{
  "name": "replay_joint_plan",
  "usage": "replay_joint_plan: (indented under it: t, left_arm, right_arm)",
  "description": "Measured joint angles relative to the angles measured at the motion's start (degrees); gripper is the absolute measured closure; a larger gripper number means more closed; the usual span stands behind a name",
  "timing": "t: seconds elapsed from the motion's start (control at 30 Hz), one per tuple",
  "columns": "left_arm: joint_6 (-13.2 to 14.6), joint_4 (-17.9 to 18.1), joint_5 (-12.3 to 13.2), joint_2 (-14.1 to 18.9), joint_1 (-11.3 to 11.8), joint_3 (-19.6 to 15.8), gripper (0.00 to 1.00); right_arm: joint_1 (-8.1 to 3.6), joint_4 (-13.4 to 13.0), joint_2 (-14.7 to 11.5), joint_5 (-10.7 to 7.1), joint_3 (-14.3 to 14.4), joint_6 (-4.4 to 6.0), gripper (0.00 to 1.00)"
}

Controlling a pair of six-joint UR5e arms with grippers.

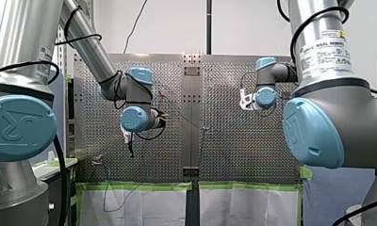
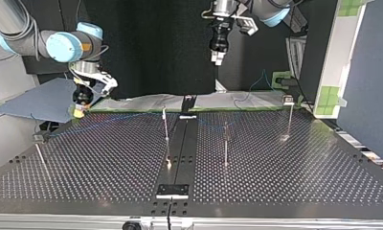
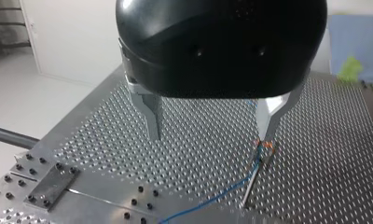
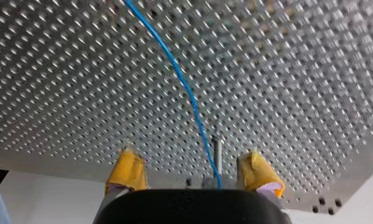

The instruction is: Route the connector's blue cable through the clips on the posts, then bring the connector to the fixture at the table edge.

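A thin blue cable [image 2: 132, 115] runs low across the far side of the perforated table [image 2: 108, 167], past several thin upright posts [image 2: 225, 143]. In the right wrist view the cable [image 4: 189, 93] passes between the yellow pads [image 4: 126, 170] of my right gripper [image 4: 192, 170], which stands open, beside a short post [image 4: 217, 151]. My right gripper [image 2: 79, 111] hangs over the far corner at the top view's left. My left gripper [image 3: 210, 135] is open and empty, high over the table. One metal finger [image 3: 268, 116] is well above a post clip [image 3: 265, 147] holding the cable [image 3: 212, 200].
A dark strip [image 2: 180, 143] runs down the table's middle to a small black plate [image 2: 173, 190] at the near edge. A post with a small block [image 2: 288, 99] stands at the far right of the top view. Green-taped sheeting [image 1: 139, 202] hangs below the table's edge.
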Motion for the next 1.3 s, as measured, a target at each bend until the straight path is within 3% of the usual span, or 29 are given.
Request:
replay_joint_plan:
  t: [0.17, 0.33, 0.8, 0.87, 1.0, 1.3]
  left_arm:
    - [2.44, -0.97, -2.63, -0.02, -0.02, 0.05, 0.02]
    - [3.12, -1.50, -4.51, -0.01, 0.16, 0.07, 0.02]
    - [3.14, -1.71, -4.88, -0.02, 0.58, 0.03, 0.02]
    - [3.12, -1.86, -4.87, -0.04, 0.63, 0.04, 0.02]
    - [3.18, -2.44, -4.87, -0.03, 0.65, 0.03, 0.02]
    - [3.23, -4.00, -4.72, 0.00, 0.78, 0.02, 0.02]
  right_arm:
    - [2.69, -1.59, 2.67, 2.68, -0.18, -0.34, 0.02]
    - [5.01, -2.05, 3.93, 5.00, -0.60, -0.41, 0.02]
    - [11.97, -1.77, 4.33, 11.95, -0.87, -0.04, 0.02]
    - [12.86, -1.34, 4.50, 12.75, -0.79, 0.37, 0.02]
    - [15.10, 0.05, 4.79, 14.26, 0.29, 2.18, 0.02]
    - [19.36, -0.09, 4.89, 18.29, 4.26, 6.13, 0.02]
